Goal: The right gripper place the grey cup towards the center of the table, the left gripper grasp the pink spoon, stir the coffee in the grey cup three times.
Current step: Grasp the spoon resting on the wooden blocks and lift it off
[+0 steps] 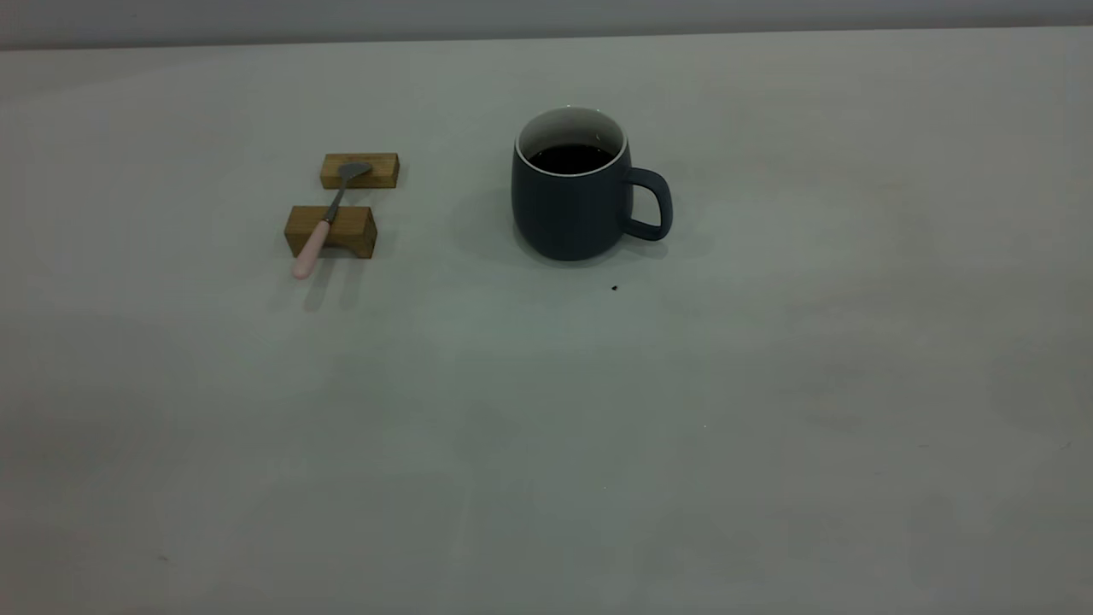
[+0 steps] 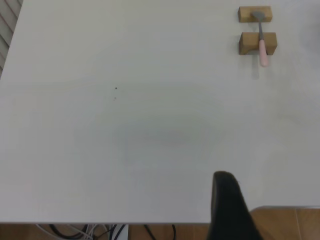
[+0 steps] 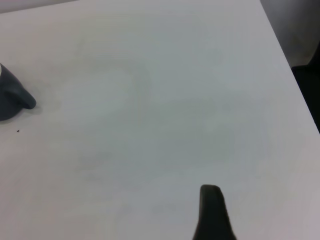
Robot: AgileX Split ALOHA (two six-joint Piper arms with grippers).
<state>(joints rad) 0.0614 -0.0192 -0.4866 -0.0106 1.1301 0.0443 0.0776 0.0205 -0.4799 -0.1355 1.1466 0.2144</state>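
The grey cup (image 1: 572, 205) stands upright near the middle of the table (image 1: 598, 444), handle to the right, with dark coffee (image 1: 570, 158) inside. The pink spoon (image 1: 329, 213) lies across two wooden blocks left of the cup, pink handle towards the camera and bowl on the far block. Neither gripper appears in the exterior view. The left wrist view shows a black part of my left gripper (image 2: 227, 200) low over the table's edge, far from the pink spoon (image 2: 261, 37). A black part of my right gripper (image 3: 212, 210) hangs over bare table, well away from the grey cup (image 3: 10, 97).
Two wooden blocks (image 1: 359, 171) (image 1: 331, 231) carry the spoon. A tiny black speck (image 1: 614, 288) lies just in front of the cup. The table's edge, wooden floor and cables (image 2: 100, 231) show near the left gripper. The right wrist view shows another table edge (image 3: 295, 75).
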